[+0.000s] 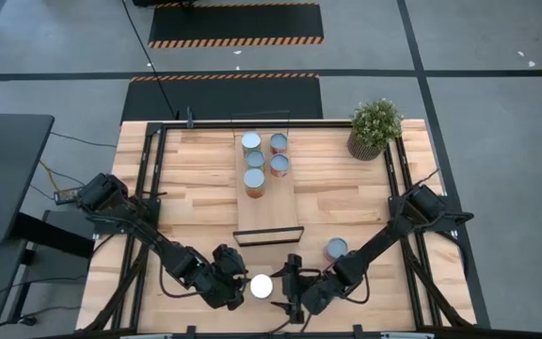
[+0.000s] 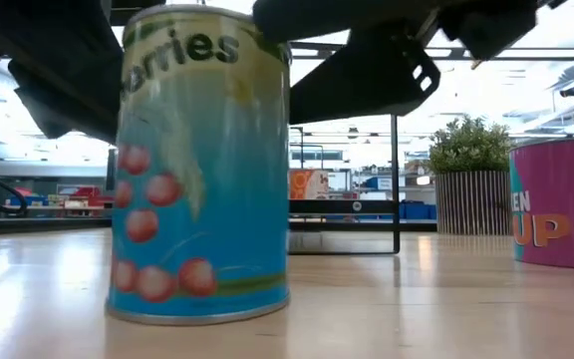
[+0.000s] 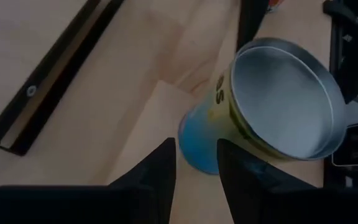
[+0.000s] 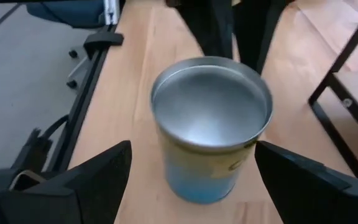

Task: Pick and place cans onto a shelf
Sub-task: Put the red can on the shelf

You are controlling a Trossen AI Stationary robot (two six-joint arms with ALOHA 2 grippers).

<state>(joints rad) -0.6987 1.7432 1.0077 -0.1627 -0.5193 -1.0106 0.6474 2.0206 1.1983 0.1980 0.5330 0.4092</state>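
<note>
A blue-labelled can (image 1: pixel 261 285) with a silvery top stands upright on its base on the table near the front edge, between my two grippers. My left gripper (image 1: pixel 237 282) is on its left, fingers a little apart (image 3: pixel 196 163) and pointing at the can's upper part. My right gripper (image 1: pixel 291 286) is on its right and wide open (image 4: pixel 192 186), a finger on either side ahead of the can (image 4: pixel 211 124). Several cans (image 1: pixel 265 160) stand on the far end of the light-wood shelf (image 1: pixel 269 212). Another can (image 1: pixel 337 249) stands on the table right of the shelf. My left gripper's fingers stand close by the can's upper part; I cannot tell whether they touch it. My right gripper touches nothing.
A potted green plant (image 1: pixel 375 128) stands at the far right corner. Black rails (image 1: pixel 154 179) run along the table's left and right sides. In the low view the blue can (image 2: pixel 202 170) fills the foreground and a magenta can (image 2: pixel 561 199) stands at the right.
</note>
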